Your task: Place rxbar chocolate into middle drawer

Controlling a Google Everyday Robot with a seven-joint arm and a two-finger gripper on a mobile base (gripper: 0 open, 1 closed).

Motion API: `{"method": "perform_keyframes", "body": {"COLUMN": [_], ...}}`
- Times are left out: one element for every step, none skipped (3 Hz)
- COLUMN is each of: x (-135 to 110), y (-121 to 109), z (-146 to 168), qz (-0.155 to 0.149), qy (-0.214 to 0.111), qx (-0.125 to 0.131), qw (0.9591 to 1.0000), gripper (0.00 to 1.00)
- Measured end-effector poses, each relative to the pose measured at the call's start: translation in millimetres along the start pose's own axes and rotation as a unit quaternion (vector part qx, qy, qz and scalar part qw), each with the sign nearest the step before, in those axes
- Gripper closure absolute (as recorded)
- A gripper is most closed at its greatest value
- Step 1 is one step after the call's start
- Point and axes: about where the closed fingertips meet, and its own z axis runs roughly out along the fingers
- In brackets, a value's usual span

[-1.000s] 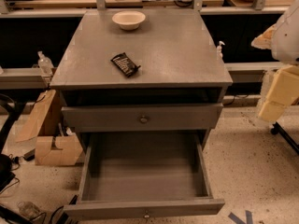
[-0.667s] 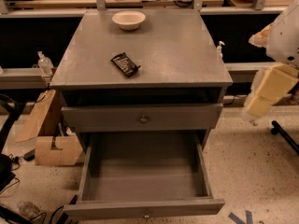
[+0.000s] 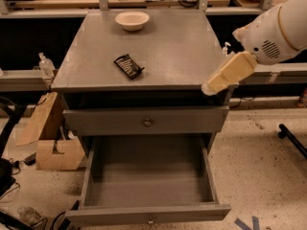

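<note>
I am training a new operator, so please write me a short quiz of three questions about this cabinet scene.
1. True or false: the rxbar chocolate already lies inside the open middle drawer.
2. Where is the claw? A) resting on the bar. B) near the front right corner of the cabinet top, apart from the bar. C) down inside the open drawer.
3. What stands at the back of the cabinet top?
Key: 1 false, it lies on the cabinet top. 2 B. 3 a cream bowl.
</note>
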Motion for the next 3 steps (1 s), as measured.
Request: {"method": "perform_keyframes", "body": {"x": [-47.8, -82.1, -86.6], "y": [-8.0, -5.5, -7.7], "z": [30.2, 43.6, 43.0], "qz": [0.029, 0.014, 0.013], "qy": [-0.116, -0.157, -0.162], "qx": [0.015, 0.029, 0.035], "qw": [0.9927, 0.9872, 0.9861], "gripper": [0.0, 0.0, 0.0]}}
